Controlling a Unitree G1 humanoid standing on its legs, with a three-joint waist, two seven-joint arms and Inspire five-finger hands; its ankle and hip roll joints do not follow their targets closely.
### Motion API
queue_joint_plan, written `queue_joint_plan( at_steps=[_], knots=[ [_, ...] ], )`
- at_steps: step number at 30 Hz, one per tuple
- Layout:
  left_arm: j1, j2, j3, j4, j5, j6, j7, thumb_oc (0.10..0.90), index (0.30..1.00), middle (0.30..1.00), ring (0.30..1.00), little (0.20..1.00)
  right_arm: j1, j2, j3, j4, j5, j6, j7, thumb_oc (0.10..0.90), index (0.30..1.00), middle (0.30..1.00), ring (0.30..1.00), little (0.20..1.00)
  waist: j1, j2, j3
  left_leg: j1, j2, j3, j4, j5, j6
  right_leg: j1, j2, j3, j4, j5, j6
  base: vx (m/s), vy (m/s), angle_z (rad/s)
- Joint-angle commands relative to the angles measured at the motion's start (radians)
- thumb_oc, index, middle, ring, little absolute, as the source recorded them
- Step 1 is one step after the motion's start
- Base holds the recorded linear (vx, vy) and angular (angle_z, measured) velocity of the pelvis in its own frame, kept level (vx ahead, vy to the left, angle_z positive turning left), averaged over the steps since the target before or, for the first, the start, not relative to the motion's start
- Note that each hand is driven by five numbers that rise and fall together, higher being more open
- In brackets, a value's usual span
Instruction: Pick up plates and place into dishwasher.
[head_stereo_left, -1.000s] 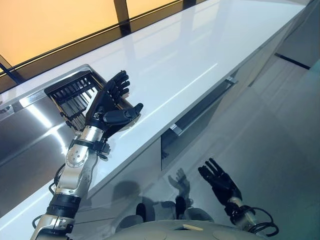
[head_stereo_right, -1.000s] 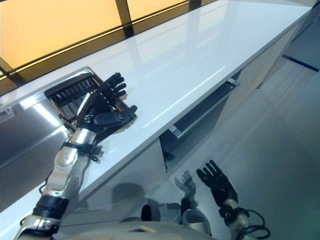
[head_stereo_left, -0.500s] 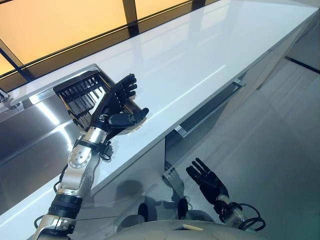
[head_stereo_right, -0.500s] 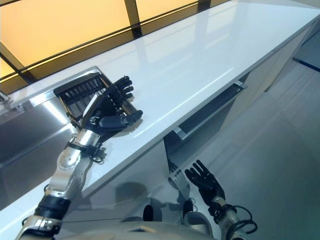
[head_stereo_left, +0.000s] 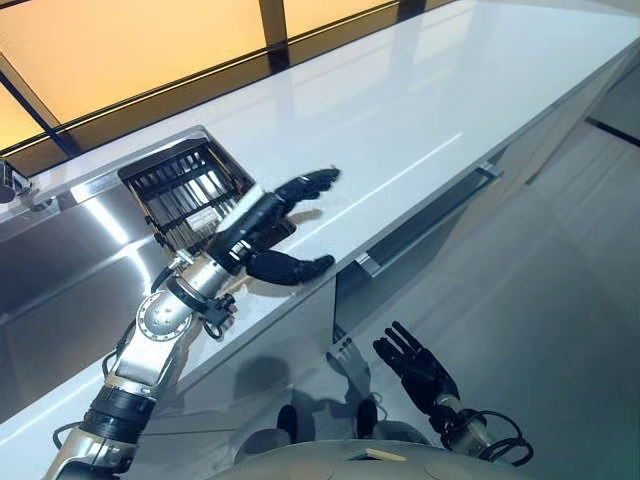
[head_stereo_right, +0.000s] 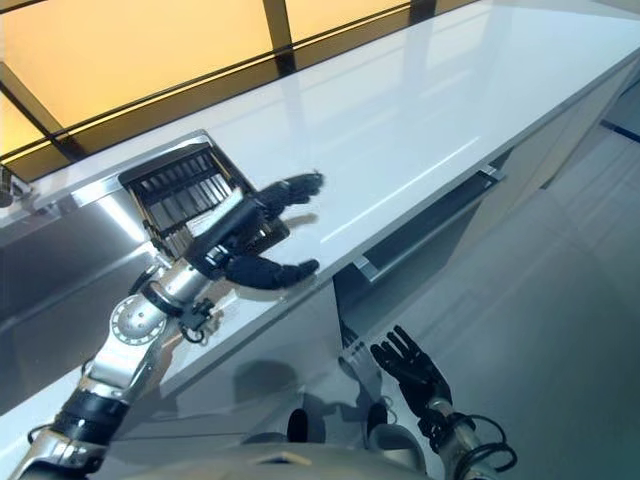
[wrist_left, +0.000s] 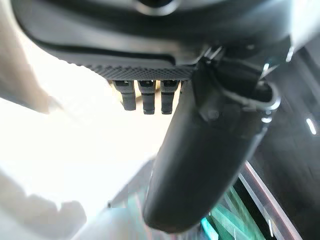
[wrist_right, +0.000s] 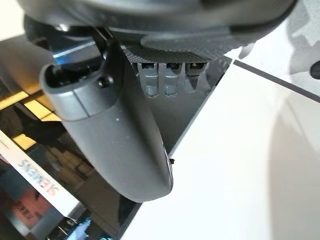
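Note:
My left hand (head_stereo_left: 262, 225) reaches out flat over the front edge of the white counter (head_stereo_left: 400, 110), fingers straight and thumb spread below them, holding nothing. Just behind it a dark ribbed dish rack (head_stereo_left: 185, 190) sits at the right end of the steel sink (head_stereo_left: 60, 270). The dishwasher front (head_stereo_left: 400, 260) with its long bar handle (head_stereo_left: 430, 215) is shut under the counter. Low before that door my right hand (head_stereo_left: 415, 365) hangs open above the floor. In the left wrist view the thumb (wrist_left: 210, 150) and straight fingers (wrist_left: 150, 97) hover over the bright counter.
The long glossy counter runs away to the upper right, with a dark window frame (head_stereo_left: 270, 20) behind it. Pale floor tiles (head_stereo_left: 560, 300) lie to the right of the cabinets. A tap (head_stereo_left: 8, 180) stands at the sink's back edge.
My left hand has swung from an upright, palm-out pose by the rack to lying flat and stretched rightward over the counter's edge. The right hand has hardly moved in the last half second.

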Motion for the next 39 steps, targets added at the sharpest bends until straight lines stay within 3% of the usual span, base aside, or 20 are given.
queue_joint_plan(
  at_steps=[1,6,13,18,19,20,22,23,24,25,27,29,31,32,33,39],
  knots=[
    [-0.143,-0.018,-0.003,-0.120,-0.063,-0.091,-0.042,0.800,0.900,0.900,0.900,0.900,-0.061,-0.003,0.013,0.005,0.006,-0.065,0.030,0.800,0.900,0.900,0.900,0.900,0.014,0.000,-0.033,0.048,-0.084,0.107,0.014,-0.115,0.062,0.018,0.009,0.048,0.112,-0.143,0.051,-0.01,-0.053,0.13],
    [-0.220,-0.057,-0.068,-0.139,-0.047,-0.053,-0.039,0.800,0.900,0.900,0.900,0.900,-0.080,0.008,0.044,0.009,-0.011,-0.057,0.017,0.800,0.900,0.900,0.900,0.900,0.008,-0.003,-0.036,0.053,-0.082,0.104,0.017,-0.118,0.061,0.021,0.013,0.047,0.113,-0.146,0.048,0.00,-0.075,0.05],
    [-0.233,-0.066,-0.081,-0.148,-0.049,0.011,-0.012,0.800,0.900,0.900,0.900,0.900,-0.091,0.000,0.069,0.024,-0.043,-0.040,0.027,0.800,0.900,0.900,0.900,0.900,0.019,-0.010,-0.041,0.044,-0.064,0.097,0.035,-0.111,0.038,0.033,0.027,0.038,0.096,-0.146,0.033,-0.01,-0.160,0.05],
    [-0.179,-0.060,-0.049,-0.137,-0.066,0.025,-0.006,0.800,0.900,0.900,0.900,0.900,-0.093,-0.011,0.069,0.028,-0.058,-0.016,0.027,0.800,0.900,0.900,0.900,0.900,0.046,-0.007,-0.028,0.002,-0.043,0.101,0.020,-0.046,-0.004,0.049,0.036,0.008,0.063,-0.130,0.025,-0.05,-0.174,0.14],
    [-0.169,-0.055,-0.041,-0.130,-0.091,0.020,-0.006,0.800,0.900,0.900,0.900,0.900,-0.097,-0.019,0.062,0.034,-0.060,-0.015,0.025,0.800,0.900,0.900,0.900,0.900,0.052,-0.004,-0.021,-0.024,-0.043,0.130,0.015,-0.026,-0.018,0.056,0.037,-0.013,0.053,-0.126,0.027,-0.14,-0.084,0.47],
    [-0.169,-0.059,-0.039,-0.112,-0.134,0.005,-0.034,0.800,0.900,0.900,0.900,0.900,-0.101,-0.028,0.044,0.037,-0.043,-0.018,0.016,0.800,0.900,0.900,0.900,0.900,0.049,-0.005,-0.012,-0.049,-0.039,0.210,0.043,-0.026,-0.027,0.057,0.028,-0.062,0.053,-0.124,0.028,-0.20,-0.085,0.71],
    [-0.176,-0.067,-0.042,-0.085,-0.187,-0.009,-0.076,0.800,0.900,0.900,0.900,0.900,-0.119,-0.042,0.017,0.051,-0.014,-0.026,-0.003,0.800,0.900,0.900,0.900,0.900,0.032,-0.027,-0.003,-0.068,-0.021,0.360,0.196,-0.091,-0.013,0.048,-0.003,-0.141,0.068,-0.124,0.016,-0.24,-0.040,1.01],
    [-0.177,-0.069,-0.043,-0.081,-0.189,-0.012,-0.078,0.800,0.900,0.900,0.900,0.900,-0.122,-0.044,0.013,0.055,-0.011,-0.027,-0.003,0.800,0.900,0.900,0.900,0.900,0.030,-0.030,-0.002,-0.074,-0.017,0.376,0.226,-0.109,-0.009,0.046,-0.006,-0.148,0.070,-0.124,0.014,-0.20,-0.028,1.22],
    [-0.184,-0.083,-0.057,-0.061,-0.195,-0.021,-0.085,0.800,0.900,0.900,0.900,0.900,-0.139,-0.057,-0.009,0.087,0.016,-0.036,-0.001,0.800,0.900,0.900,0.900,0.900,0.023,-0.046,0.000,-0.068,-0.013,0.406,0.369,-0.200,0.004,0.043,-0.024,-0.167,0.084,-0.130,0.010,-0.17,-0.009,1.46],
    [-0.183,-0.090,-0.060,-0.050,-0.202,-0.028,-0.090,0.800,0.900,0.900,0.900,0.900,-0.149,-0.062,-0.024,0.108,0.032,-0.045,0.008,0.800,0.900,0.900,0.900,0.900,0.022,-0.052,0.002,-0.059,-0.019,0.400,0.439,-0.232,0.012,0.028,-0.031,-0.176,0.100,-0.127,0.008,-0.27,0.000,1.56],
    [-0.177,-0.092,-0.056,-0.033,-0.210,-0.044,-0.097,0.800,0.900,0.900,0.900,0.900,-0.148,-0.065,-0.036,0.123,0.050,-0.057,0.022,0.800,0.900,0.900,0.900,0.900,0.019,-0.057,0.002,-0.054,-0.038,0.378,0.479,-0.212,0.014,-0.010,-0.040,-0.197,0.128,-0.114,-0.003,-0.25,0.025,1.07],
    [-0.164,-0.097,-0.048,-0.022,-0.207,-0.067,-0.123,0.800,0.900,0.900,0.900,0.900,-0.136,-0.063,-0.052,0.128,0.063,-0.067,0.023,0.800,0.900,0.900,0.900,0.900,0.017,-0.036,-0.005,-0.001,-0.073,0.324,0.419,-0.208,-0.005,-0.041,-0.023,-0.209,0.153,-0.114,-0.004,-0.18,0.060,1.25],
    [-0.160,-0.089,-0.044,-0.020,-0.219,-0.083,-0.138,0.800,0.900,0.900,0.900,0.900,-0.129,-0.064,-0.065,0.129,0.074,-0.074,0.019,0.800,0.900,0.900,0.900,0.900,0.009,-0.024,-0.011,0.045,-0.094,0.315,0.344,-0.234,0.002,-0.067,-0.013,-0.213,0.160,-0.104,0.006,-0.16,0.100,1.38],
    [-0.164,-0.081,-0.043,-0.021,-0.234,-0.088,-0.154,0.800,0.900,0.900,0.900,0.900,-0.126,-0.065,-0.085,0.129,0.090,-0.082,0.011,0.800,0.900,0.900,0.900,0.900,-0.001,-0.016,-0.017,0.087,-0.110,0.322,0.218,-0.263,0.018,-0.089,-0.002,-0.223,0.153,-0.089,0.018,-0.18,0.147,1.05],
    [-0.167,-0.075,-0.046,-0.025,-0.227,-0.090,-0.150,0.800,0.900,0.900,0.900,0.900,-0.128,-0.065,-0.095,0.132,0.097,-0.083,0.003,0.800,0.900,0.900,0.900,0.900,-0.003,-0.013,-0.020,0.099,-0.122,0.304,0.169,-0.264,0.027,-0.108,0.003,-0.219,0.149,-0.077,0.028,-0.20,0.159,0.92],
    [-0.174,-0.048,-0.069,-0.045,-0.236,-0.080,-0.191,0.800,0.900,0.900,0.900,0.900,-0.146,-0.051,-0.103,0.137,0.099,-0.078,-0.033,0.800,0.900,0.900,0.900,0.900,-0.012,-0.007,-0.005,0.087,-0.150,0.245,0.069,-0.214,0.061,-0.195,0.019,-0.162,0.150,-0.002,0.084,-0.15,0.098,0.29]
  ],
)
